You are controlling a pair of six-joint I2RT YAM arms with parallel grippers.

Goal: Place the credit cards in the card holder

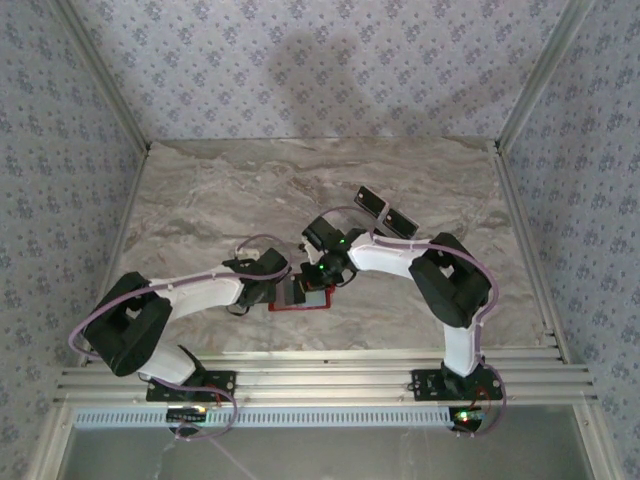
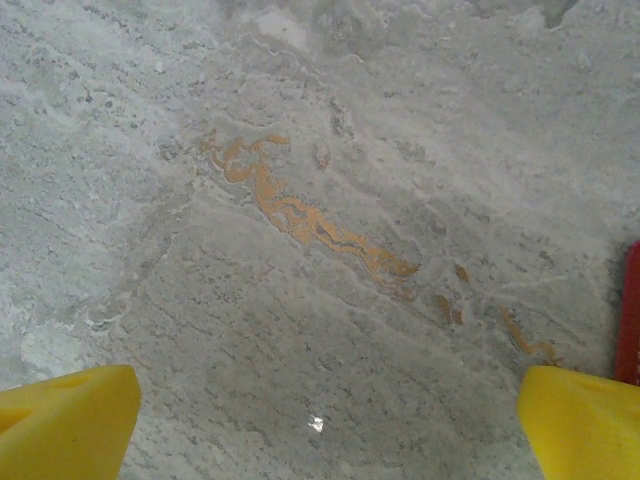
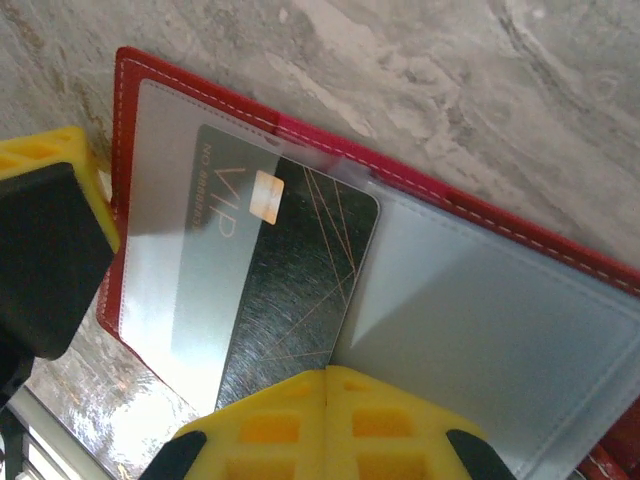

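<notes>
The card holder (image 3: 180, 85) is a red wallet lying open on the table, with clear inner pockets. A black credit card (image 3: 300, 270) with a chip and "VIP" lettering lies partly tucked under the left clear pocket. My right gripper (image 3: 327, 385) is shut, its yellow fingertips pressed together at the card's near edge, just above it. In the top view the right gripper (image 1: 318, 275) hovers over the wallet (image 1: 300, 303). My left gripper (image 2: 325, 400) is open over bare table just left of the wallet, whose red edge (image 2: 632, 310) shows beside its right finger. Two more black cards (image 1: 372, 200) (image 1: 400, 221) lie further back.
The marble-patterned table (image 1: 220, 200) stretches far and left of the arms. Patterned walls close it in on three sides. A slotted metal rail (image 1: 320, 380) runs along the near edge. The left gripper's yellow and black finger (image 3: 45, 165) stands at the wallet's left edge.
</notes>
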